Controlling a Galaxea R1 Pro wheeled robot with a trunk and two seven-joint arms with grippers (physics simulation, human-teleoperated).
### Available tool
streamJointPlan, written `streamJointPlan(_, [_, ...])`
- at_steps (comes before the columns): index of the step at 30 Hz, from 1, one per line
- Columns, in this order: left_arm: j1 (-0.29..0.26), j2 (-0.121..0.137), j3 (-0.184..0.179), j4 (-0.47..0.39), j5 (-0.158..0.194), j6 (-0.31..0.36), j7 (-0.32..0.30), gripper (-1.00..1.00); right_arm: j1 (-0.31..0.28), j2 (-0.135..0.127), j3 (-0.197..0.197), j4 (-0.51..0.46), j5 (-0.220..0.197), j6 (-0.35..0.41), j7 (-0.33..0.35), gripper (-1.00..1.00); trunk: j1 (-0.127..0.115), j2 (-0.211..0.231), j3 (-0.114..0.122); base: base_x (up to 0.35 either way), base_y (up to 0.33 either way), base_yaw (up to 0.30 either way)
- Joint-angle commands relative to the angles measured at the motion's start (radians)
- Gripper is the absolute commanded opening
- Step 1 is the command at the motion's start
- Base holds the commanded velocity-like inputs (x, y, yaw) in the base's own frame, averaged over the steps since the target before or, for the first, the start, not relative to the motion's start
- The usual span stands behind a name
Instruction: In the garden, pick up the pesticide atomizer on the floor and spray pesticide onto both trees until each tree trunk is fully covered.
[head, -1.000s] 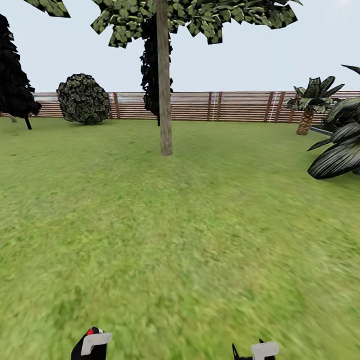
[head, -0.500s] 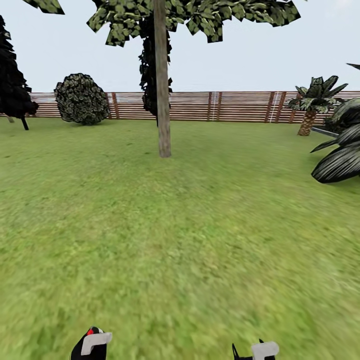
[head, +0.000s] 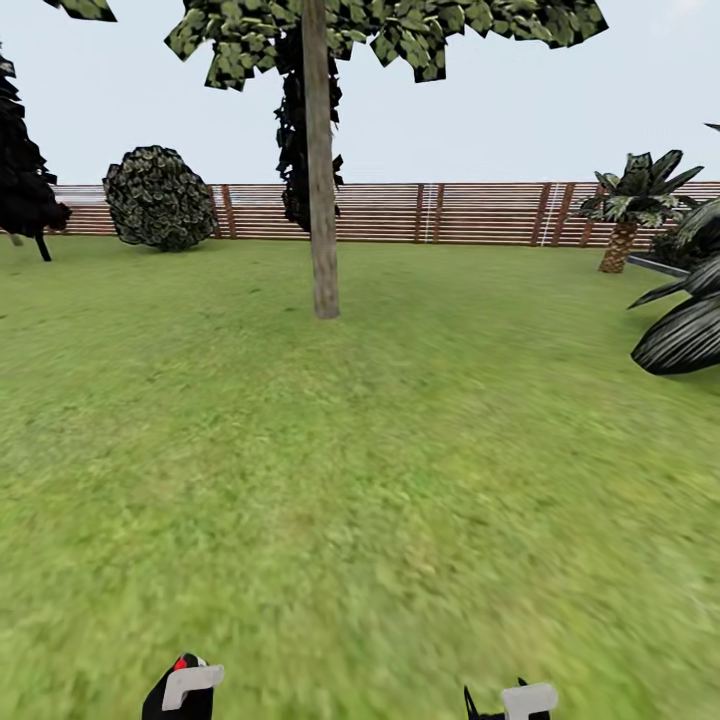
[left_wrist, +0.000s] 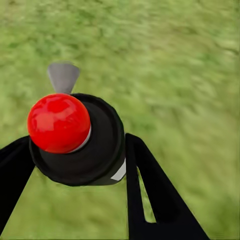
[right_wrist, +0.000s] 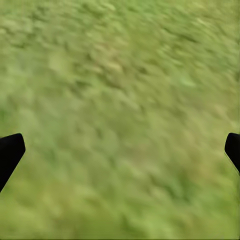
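Left hand (left_wrist: 75, 165): clamped on the pesticide atomizer (left_wrist: 75, 137), lower left of head view.
Right hand (right_wrist: 120, 150): fingers wide apart over grass.
Tree trunk (head: 320, 180): upper centre, before the fence (head: 480, 212).

head forward, wrists over lawn (head: 380, 480)

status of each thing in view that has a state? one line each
left end effector: shut on the pesticide atomizer
pesticide atomizer: held, red cap toward the camera, grey nozzle over the grass
right end effector: open, empty, over the lawn
tree trunk: upright, ahead across the lawn, no spray visible
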Motion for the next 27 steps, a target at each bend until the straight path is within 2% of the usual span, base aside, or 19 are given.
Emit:
streamJointPlan(1, [0.000, 0.000, 0.000, 0.000, 0.000, 0.000, 0.000, -1.00, 0.000, 0.000, 0.000, 0.000, 0.000, 0.000, 0.000, 1.00, 0.000, 0.000, 0.000, 0.339, -0.072, 0.000])
streamJointPlan(27, [0.000, 0.000, 0.000, 0.000, 0.000, 0.000, 0.000, -1.00, 0.000, 0.000, -0.001, 0.000, 0.000, 0.000, 0.000, 1.00, 0.000, 0.000, 0.000, 0.339, -0.072, 0.020])
